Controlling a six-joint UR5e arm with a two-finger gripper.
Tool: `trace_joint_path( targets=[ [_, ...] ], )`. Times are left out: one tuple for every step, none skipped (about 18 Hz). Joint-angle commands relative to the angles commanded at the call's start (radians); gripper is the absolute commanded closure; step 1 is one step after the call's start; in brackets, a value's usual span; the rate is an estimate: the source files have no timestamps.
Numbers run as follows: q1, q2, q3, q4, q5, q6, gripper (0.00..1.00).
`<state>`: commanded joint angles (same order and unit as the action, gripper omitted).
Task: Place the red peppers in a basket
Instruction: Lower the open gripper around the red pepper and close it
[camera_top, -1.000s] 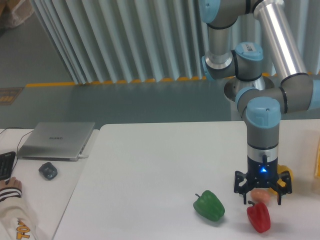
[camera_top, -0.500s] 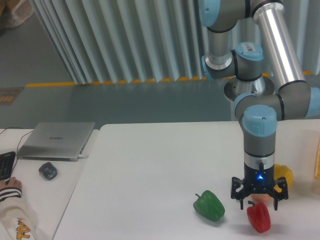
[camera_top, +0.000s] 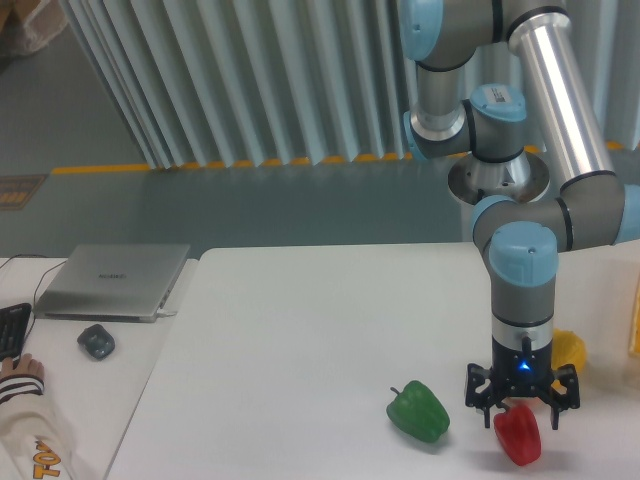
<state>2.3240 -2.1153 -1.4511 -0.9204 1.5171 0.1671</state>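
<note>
The red pepper (camera_top: 518, 438) lies on the white table near the front edge, right of centre. My gripper (camera_top: 522, 412) hangs directly above it, pointing down, its fingers spread open on either side of the pepper's top with a blue light lit on the wrist. Nothing is gripped. The basket (camera_top: 635, 320) shows only as a thin yellow-orange strip at the right edge of the frame.
A green pepper (camera_top: 419, 411) lies just left of the red one. A yellow pepper (camera_top: 570, 349) sits behind the gripper to the right. A laptop (camera_top: 112, 281), a mouse (camera_top: 96, 341) and a person's hand (camera_top: 20, 378) are at the far left.
The gripper has come down and shifted slightly over the red pepper. The small orange ball seen behind the gripper earlier is now hidden by it.
</note>
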Motion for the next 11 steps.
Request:
trace_joint_path(
  targets=[
    [0.0, -0.003, 0.0, 0.0, 0.0, 0.006, 0.0],
    [0.0, -0.005, 0.0, 0.0, 0.003, 0.006, 0.0],
    [0.0, -0.006, 0.0, 0.0, 0.002, 0.006, 0.0],
    [0.0, -0.008, -0.002, 0.0, 0.003, 0.006, 0.0],
    [0.0, -0.009, -0.002, 0.0, 0.003, 0.008, 0.0],
    [0.0, -0.009, -0.002, 0.0, 0.003, 0.011, 0.0],
    [0.0, -0.009, -0.002, 0.0, 0.003, 0.017, 0.0],
    [0.0, -0.011, -0.002, 0.0, 0.003, 0.018, 0.0],
    [0.0, -0.012, -0.002, 0.0, 0.003, 0.018, 0.0],
    [0.0, -0.017, -0.002, 0.0, 0.006, 0.022, 0.0],
    [0.0, -0.017, -0.002, 0.002, 0.015, 0.023, 0.0]
  ],
)
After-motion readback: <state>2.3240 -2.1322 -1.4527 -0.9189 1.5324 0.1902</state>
